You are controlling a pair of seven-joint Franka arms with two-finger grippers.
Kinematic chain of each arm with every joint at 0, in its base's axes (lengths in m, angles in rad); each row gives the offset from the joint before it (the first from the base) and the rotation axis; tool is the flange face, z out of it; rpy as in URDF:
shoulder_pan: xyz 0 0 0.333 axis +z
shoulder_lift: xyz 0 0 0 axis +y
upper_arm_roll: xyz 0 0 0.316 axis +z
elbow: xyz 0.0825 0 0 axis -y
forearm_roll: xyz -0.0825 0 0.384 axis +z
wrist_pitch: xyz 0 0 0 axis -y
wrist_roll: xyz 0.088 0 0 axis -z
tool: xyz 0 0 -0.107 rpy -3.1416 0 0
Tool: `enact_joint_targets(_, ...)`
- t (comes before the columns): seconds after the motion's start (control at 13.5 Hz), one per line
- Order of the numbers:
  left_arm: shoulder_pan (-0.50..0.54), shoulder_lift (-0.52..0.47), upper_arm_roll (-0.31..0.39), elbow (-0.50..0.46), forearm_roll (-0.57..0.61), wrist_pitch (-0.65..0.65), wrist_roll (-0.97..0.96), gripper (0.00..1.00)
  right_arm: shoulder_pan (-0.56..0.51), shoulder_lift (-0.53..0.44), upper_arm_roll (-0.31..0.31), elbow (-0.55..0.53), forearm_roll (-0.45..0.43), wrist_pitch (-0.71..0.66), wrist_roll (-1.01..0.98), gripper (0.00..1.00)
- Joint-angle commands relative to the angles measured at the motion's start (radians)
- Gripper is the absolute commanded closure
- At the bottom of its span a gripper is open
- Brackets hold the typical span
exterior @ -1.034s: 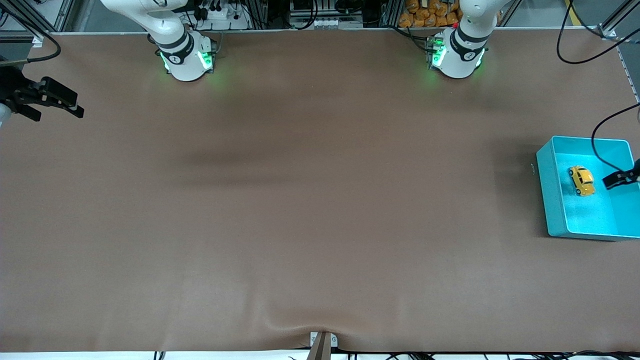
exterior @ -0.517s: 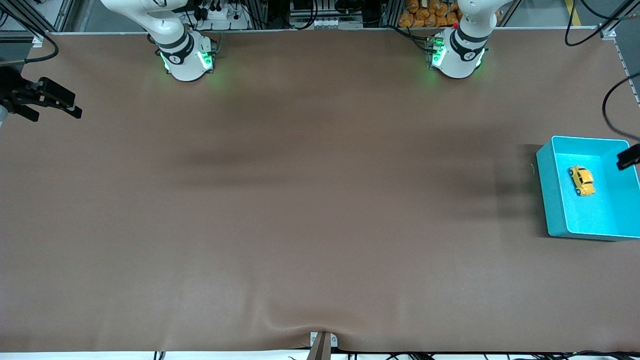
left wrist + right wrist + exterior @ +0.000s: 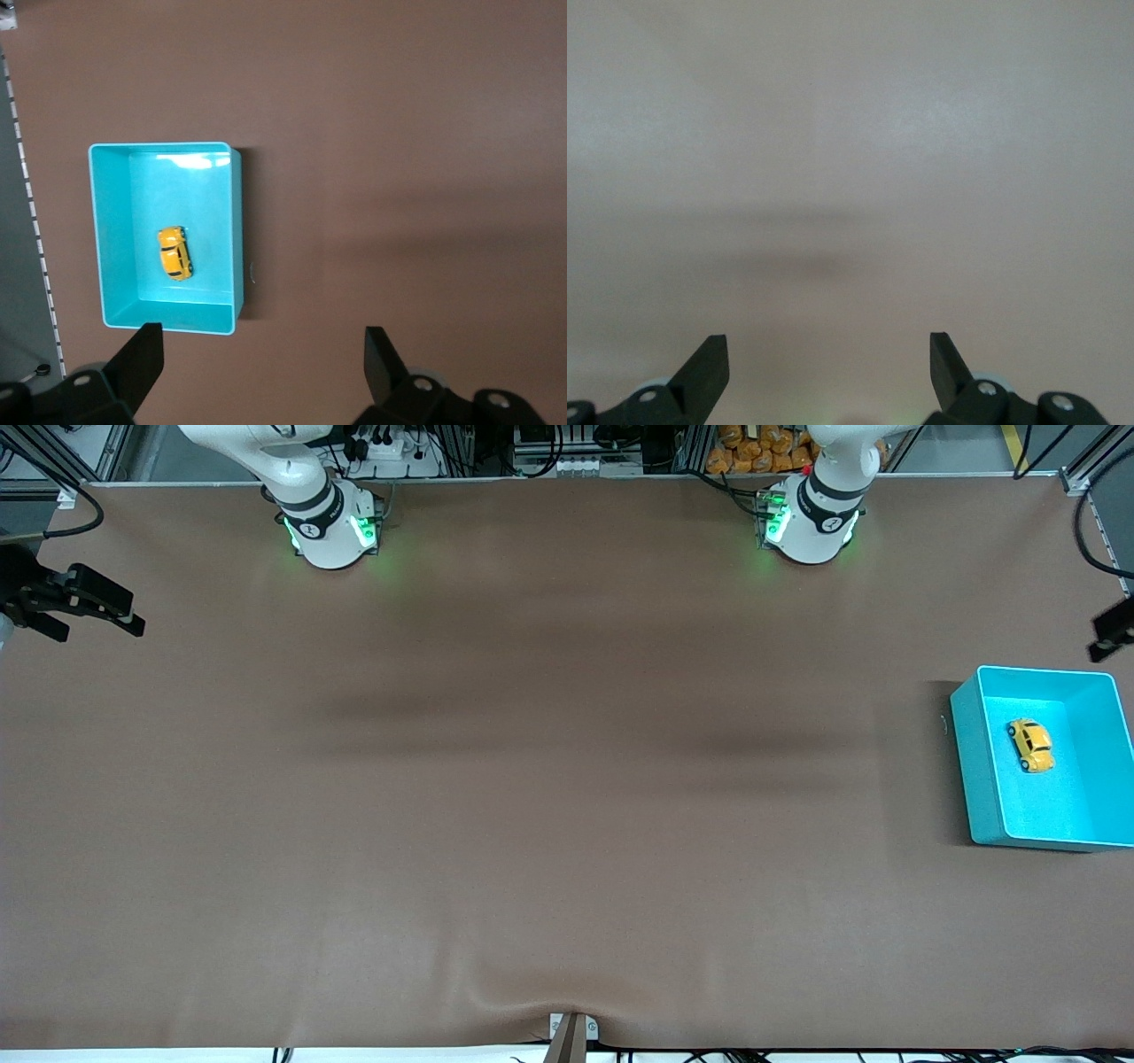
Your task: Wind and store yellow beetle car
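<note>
The yellow beetle car lies on the floor of the teal bin at the left arm's end of the table. It also shows in the left wrist view, inside the bin. My left gripper is open and empty, high above the table beside the bin; only its tip shows at the front view's edge. My right gripper is open and empty over the right arm's end of the table, and it also shows in the right wrist view.
The brown table mat is bare apart from the bin. Black cables hang near the table edge at the left arm's end.
My left gripper has risen out of the bin and moved away toward the robots' bases, leaving the car in the bin. The right arm has barely moved.
</note>
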Motion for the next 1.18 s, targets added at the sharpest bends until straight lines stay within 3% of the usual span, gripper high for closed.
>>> enact_joint_targets(0.0,-0.078,-0.015,0.015,-0.001,-0.020,-0.034,-0.050,0.00,-0.005,0.006,0.002,0.007,-0.002,-0.001,0.000,0.00)
enact_joint_targets(0.52,-0.145,-0.029,0.001,-0.013,-0.135,-0.037,-0.144,0.00,-0.012,0.006,0.002,0.004,0.000,-0.005,0.001,0.00)
enact_joint_targets(1.11,-0.139,-0.026,0.004,-0.032,-0.141,-0.037,-0.135,0.00,-0.017,0.010,0.000,-0.002,0.000,-0.006,0.001,0.00)
